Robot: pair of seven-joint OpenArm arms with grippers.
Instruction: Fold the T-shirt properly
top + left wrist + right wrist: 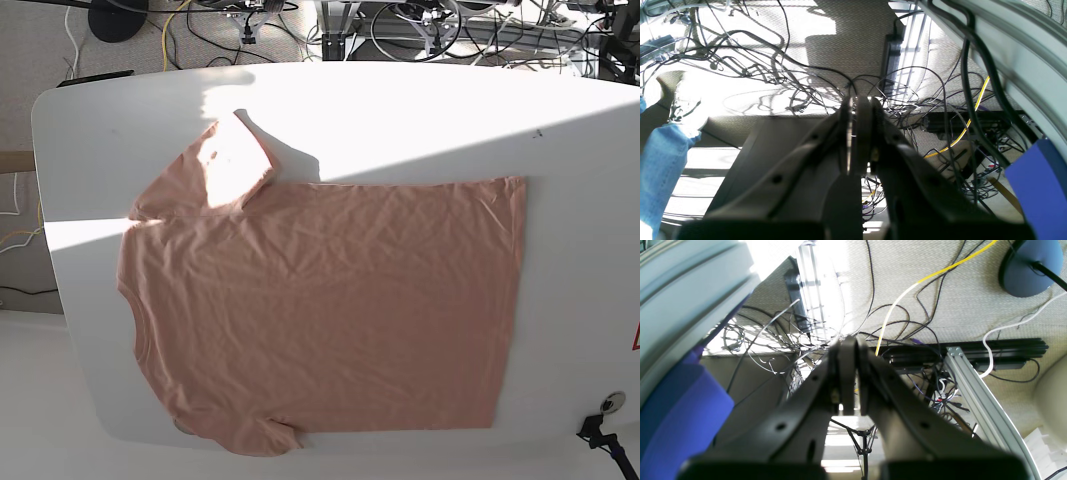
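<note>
While base shows the T-shirt [320, 310] flat, wrists show floor cables [773, 66] — not cloth.

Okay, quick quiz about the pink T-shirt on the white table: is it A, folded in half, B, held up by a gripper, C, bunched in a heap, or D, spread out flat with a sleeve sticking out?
D: in the base view the T-shirt lies open and flat on the table, one sleeve angled outward, no gripper touching it.

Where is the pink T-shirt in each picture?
Base: the T-shirt lies flat across the middle of the white table.
Left wrist: not in it.
Right wrist: not in it.
Shared landmark: the yellow cable on the floor.
</note>
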